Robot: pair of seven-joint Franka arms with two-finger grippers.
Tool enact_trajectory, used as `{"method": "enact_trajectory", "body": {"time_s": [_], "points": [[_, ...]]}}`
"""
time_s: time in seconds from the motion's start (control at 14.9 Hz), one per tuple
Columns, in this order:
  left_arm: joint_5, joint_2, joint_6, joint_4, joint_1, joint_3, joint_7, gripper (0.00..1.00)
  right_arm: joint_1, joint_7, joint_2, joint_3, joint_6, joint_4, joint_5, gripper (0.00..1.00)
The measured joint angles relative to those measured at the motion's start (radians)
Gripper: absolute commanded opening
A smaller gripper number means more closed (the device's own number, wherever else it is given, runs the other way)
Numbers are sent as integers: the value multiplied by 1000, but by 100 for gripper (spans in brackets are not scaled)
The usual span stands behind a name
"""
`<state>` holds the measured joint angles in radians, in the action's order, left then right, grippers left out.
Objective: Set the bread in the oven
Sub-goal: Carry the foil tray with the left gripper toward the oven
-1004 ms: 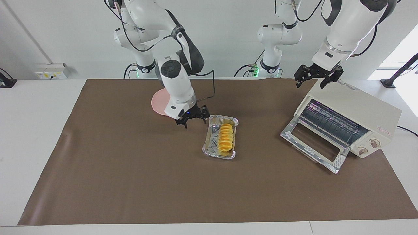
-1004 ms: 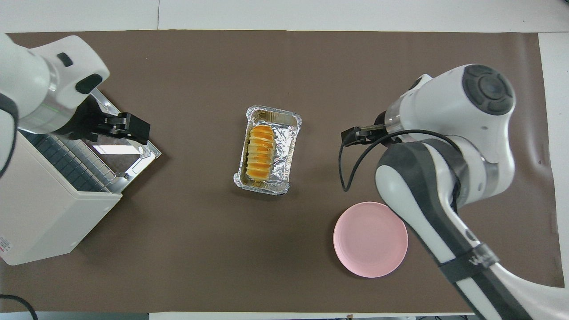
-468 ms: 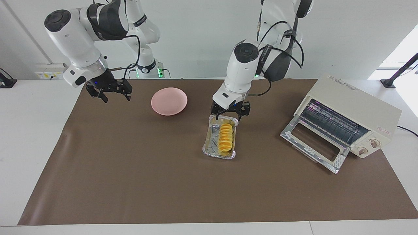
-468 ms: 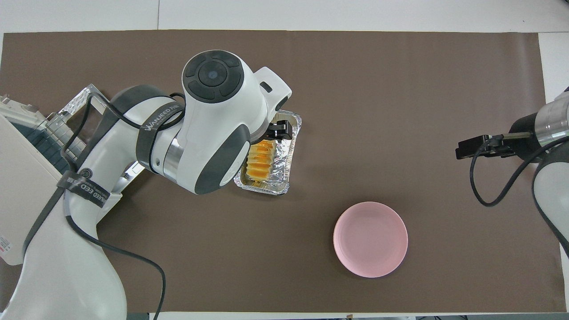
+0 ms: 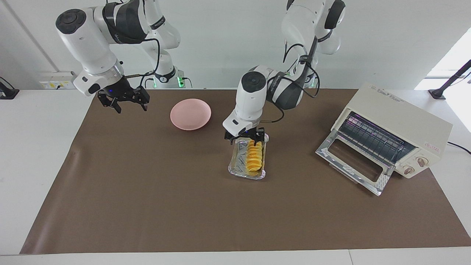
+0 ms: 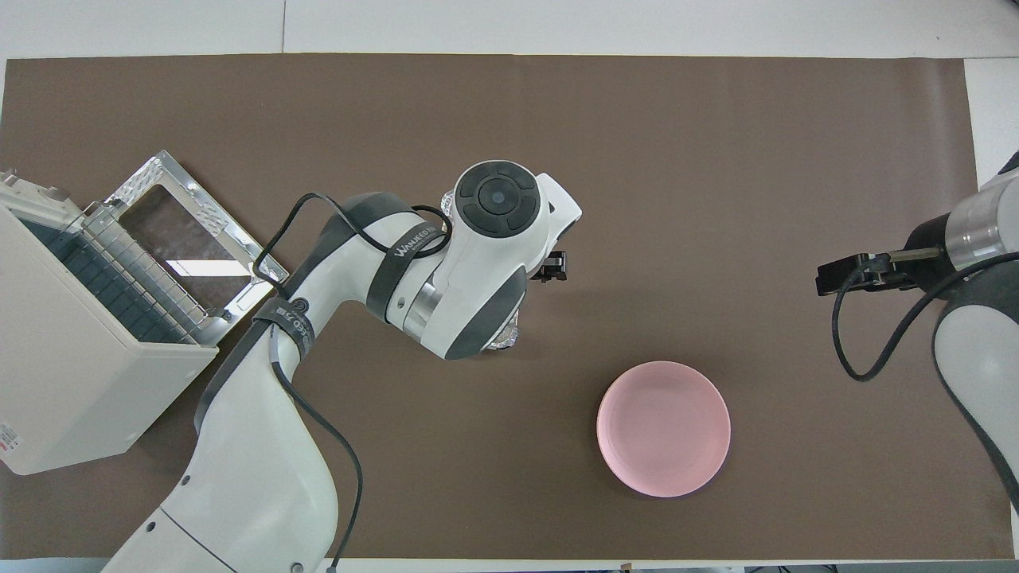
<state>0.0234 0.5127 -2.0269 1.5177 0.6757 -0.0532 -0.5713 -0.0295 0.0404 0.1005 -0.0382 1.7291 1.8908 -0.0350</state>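
The bread [image 5: 255,158], a ridged yellow-orange loaf, lies in a silver foil tray [image 5: 238,159] at mid-table. My left gripper [image 5: 245,139] is open and low over the tray's end nearer the robots, by the loaf's end; I cannot tell whether it touches. In the overhead view the left arm hides the bread; only a black finger [image 6: 555,267] and a tray corner [image 6: 509,341] show. The cream oven [image 5: 399,121] stands at the left arm's end, its glass door [image 5: 353,163] dropped open. My right gripper [image 5: 123,102] waits open and raised at the right arm's end.
A round pink plate [image 5: 190,114] sits on the brown mat [image 5: 147,191] nearer to the robots than the tray, toward the right arm's end; it also shows in the overhead view [image 6: 663,428]. The oven [image 6: 80,350] shows its wire rack.
My left gripper has come lower over the tray's robot-side end and moved far across from the oven. The right gripper has risen and moved away from the tray.
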Motion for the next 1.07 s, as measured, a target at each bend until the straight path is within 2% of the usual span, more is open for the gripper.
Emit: {"method": "enact_trajectory", "body": {"time_s": [0.2,0.4,0.54,0.6,0.67,0.74,0.8,0.87,1.07], "points": [[-3,30,-33,12,19,0,-29,100,0,0,0,0,-20,-10,19,100],[-3,33,-56,31,19,5,-46,98,0,0,-11,0,-90,-75,20,100],[-3,33,-81,43,19,6,-65,82,0,0,-26,0,-139,-132,19,100],[-3,33,-87,46,18,7,-82,77,-1,0,-35,0,-158,-158,20,100],[-3,33,-93,50,18,7,-102,66,-3,0,-44,0,-167,-179,19,100],[-3,33,-101,57,18,7,-115,50,-5,0,-54,1,-173,-194,19,100],[-3,33,-109,62,18,7,-125,15,-7,0,-62,4,-181,-203,19,100],[-3,33,-114,65,18,7,-132,0,-8,0,-68,6,-188,-208,18,100],[-2,33,-118,68,12,8,-137,0,-9,-1,-76,9,-195,-214,9,100]]}}
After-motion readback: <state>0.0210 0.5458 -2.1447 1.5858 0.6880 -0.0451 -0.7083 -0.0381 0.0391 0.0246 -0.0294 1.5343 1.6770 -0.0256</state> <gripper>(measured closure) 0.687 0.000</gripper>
